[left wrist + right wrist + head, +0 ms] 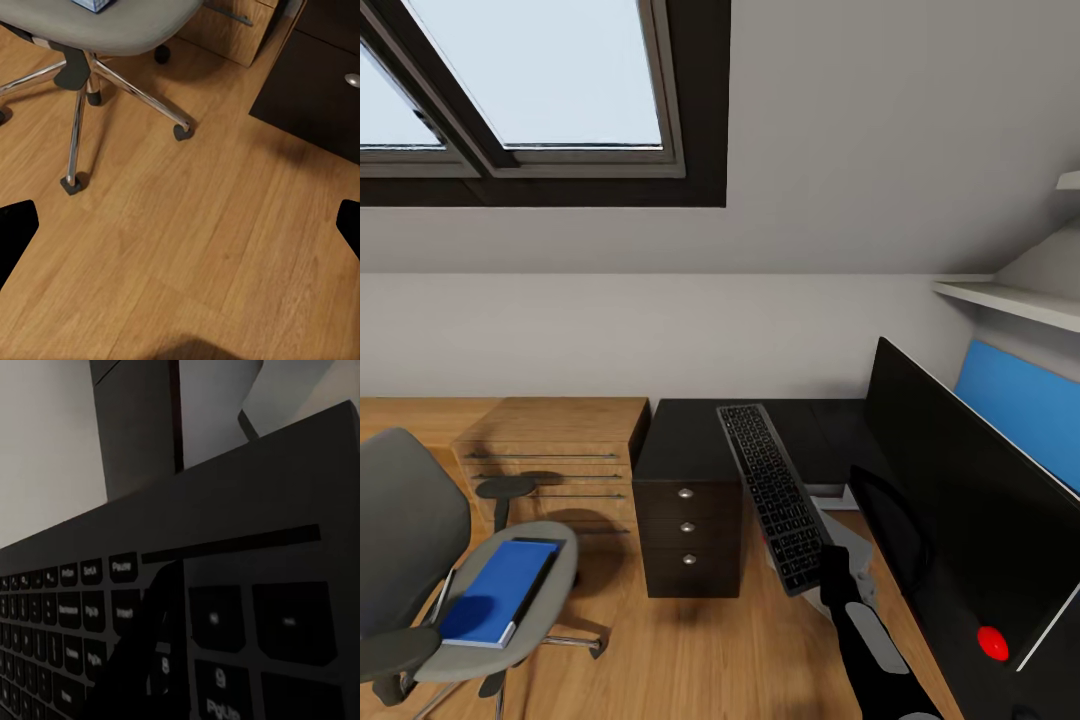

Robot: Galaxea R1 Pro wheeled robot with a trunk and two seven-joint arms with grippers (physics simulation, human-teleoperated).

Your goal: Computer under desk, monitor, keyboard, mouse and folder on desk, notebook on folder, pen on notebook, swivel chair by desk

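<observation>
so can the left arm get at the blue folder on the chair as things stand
Probably yes: the left gripper is open and empty over bare floor beside the swivel chair, and the folder lies uncovered on the seat.

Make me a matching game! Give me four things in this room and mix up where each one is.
Things:
1. keyboard
2. folder
3. monitor
4. swivel chair

Places:
A. on the wood floor
B. held up in the right gripper
C. lying on the chair's seat
D. standing on the desk

Pairs: 1-B, 2-C, 3-D, 4-A
</observation>
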